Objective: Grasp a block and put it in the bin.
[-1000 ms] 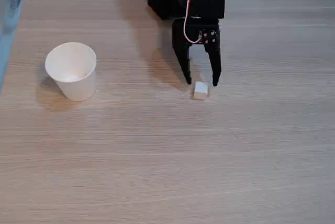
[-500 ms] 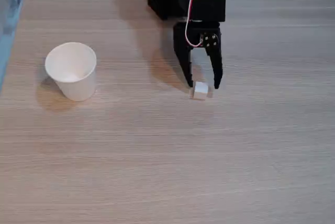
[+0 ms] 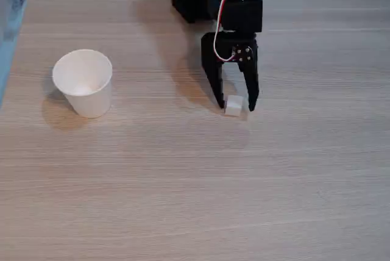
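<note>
The gripper [image 3: 237,106] has its jaws spread just wider than the block [image 3: 233,105] sitting between them, not squeezing it, well right of the cup [image 3: 84,83].

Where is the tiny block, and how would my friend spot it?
Start on the wooden table and find the black robot arm at the top middle of the fixed view. Follow it down to the gripper; the block sits on the table between its open jaws. It is a small white cube, far smaller than the white paper cup at the left.
</note>
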`<act>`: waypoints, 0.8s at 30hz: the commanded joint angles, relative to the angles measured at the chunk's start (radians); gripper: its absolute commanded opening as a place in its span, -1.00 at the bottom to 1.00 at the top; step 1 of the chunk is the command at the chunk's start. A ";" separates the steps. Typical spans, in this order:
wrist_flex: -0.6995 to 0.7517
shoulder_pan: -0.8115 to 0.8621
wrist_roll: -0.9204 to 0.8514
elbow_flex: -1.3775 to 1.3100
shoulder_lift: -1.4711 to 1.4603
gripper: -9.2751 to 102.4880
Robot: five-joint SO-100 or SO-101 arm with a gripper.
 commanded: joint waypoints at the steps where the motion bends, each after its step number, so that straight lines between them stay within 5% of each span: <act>1: -0.021 0.006 0.003 -0.035 -0.008 -0.33; 24: 0.054 0.008 0.044 -0.021 -0.006 -0.38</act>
